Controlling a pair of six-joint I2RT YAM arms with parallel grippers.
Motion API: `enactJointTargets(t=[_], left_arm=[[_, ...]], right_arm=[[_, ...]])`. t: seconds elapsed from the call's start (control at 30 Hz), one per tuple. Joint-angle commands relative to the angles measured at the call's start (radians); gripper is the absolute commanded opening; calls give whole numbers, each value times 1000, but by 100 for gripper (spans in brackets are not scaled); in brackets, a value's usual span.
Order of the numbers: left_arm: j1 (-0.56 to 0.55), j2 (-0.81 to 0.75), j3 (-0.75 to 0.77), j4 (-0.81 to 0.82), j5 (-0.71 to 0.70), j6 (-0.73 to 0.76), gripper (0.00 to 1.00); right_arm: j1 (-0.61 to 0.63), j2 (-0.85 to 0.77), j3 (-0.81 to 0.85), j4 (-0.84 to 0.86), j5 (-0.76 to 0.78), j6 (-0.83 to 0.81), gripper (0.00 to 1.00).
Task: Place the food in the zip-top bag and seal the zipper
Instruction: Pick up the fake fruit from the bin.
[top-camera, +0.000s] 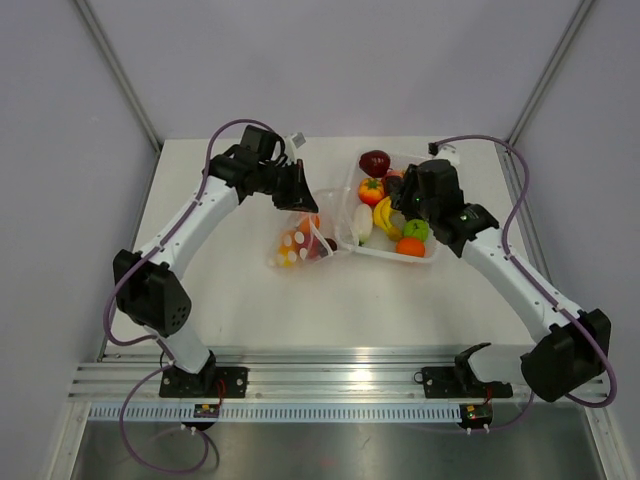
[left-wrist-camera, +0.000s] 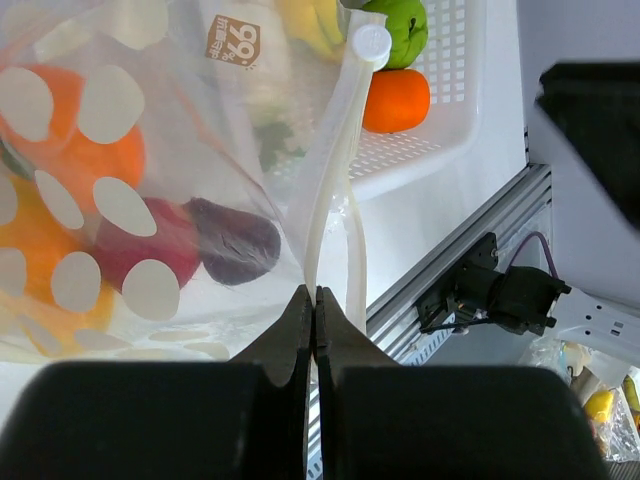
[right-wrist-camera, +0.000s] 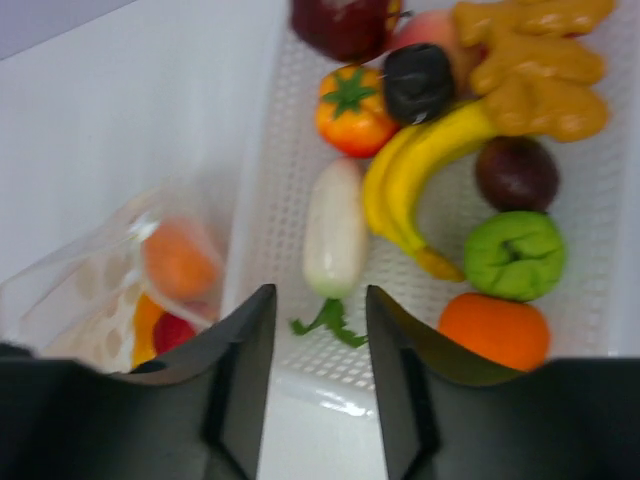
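— Nearest the lens on the left wrist: left end effector (left-wrist-camera: 315, 296), clamped shut on the mouth edge of the floppy see-through zip-top bag with white blotches (left-wrist-camera: 100, 110). Gripping right at the thin clear zipper strip (left-wrist-camera: 338, 150), by the look of it.
— Agreed. Already loaded with some glossy toy food (left-wrist-camera: 235, 240): orange, red and dark purple pieces, seen through the plastic. And the other side?
— Right end effector (right-wrist-camera: 318, 300) spread open, holding nothing, hovering high over the middle of the white perforated plastic tray (right-wrist-camera: 600, 280).
— Likely next pick?
— Probably the long white toy radish (right-wrist-camera: 335, 230). Straight ahead of that end effector, just beyond it, long axis running directly away, so spanned across the narrow width. No wrist turn called for, judging from this.
— Farther ahead and rightward?
— Curved yellow toy bananas (right-wrist-camera: 400, 180), red-orange toy tomato (right-wrist-camera: 350, 110), knobbly green piece (right-wrist-camera: 515, 255), round orange piece (right-wrist-camera: 495, 330).
— And the bag from there?
— Off to the left of the right end effector, lying just beside the tray on the white tabletop (top-camera: 250, 310). Short carry leftward. Right arm plainly nearer the tray; left arm tied up with the rim.
— Mouth wide enough?
— Cannot tell. Only a narrow split between the two lips showing beyond the left end effector. Zipper not yet sealed, tray far from emptied: early in the job.
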Motion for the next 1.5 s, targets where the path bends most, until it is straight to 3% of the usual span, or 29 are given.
enactJointTargets(t=[0.0,0.1,0.17,0.2,0.33,0.4,0.6,0.87,1.23,1.47], left_arm=[[7,-66,3,44,25,-10,0],[7,-70,-11,53,34,-17,0],[7,-73,-28,63,36,-24,0],[7,-73,-30,65,39,-25,0],[7,-76,-37,64,36,-22,0],[7,-81,-39,60,36,-19,0],[6,-83,-49,60,39,-16,0],[7,-75,-57,67,41,-14,0],[7,-67,-60,68,41,-14,0],[7,-66,-59,67,42,-16,0]], right_arm=[[-136,23,-19,-9,13,18,42],[-179,47,-33,37,-3,71,41],[-195,69,-54,95,8,108,49],[-204,78,-63,117,0,148,59],[-227,153,-83,208,-36,207,68],[-225,240,-33,249,-76,158,76],[-225,412,145,128,-44,-42,84],[-225,549,268,94,-56,-184,84],[-224,691,401,93,-103,-249,83],[-225,730,432,87,-106,-247,70]])
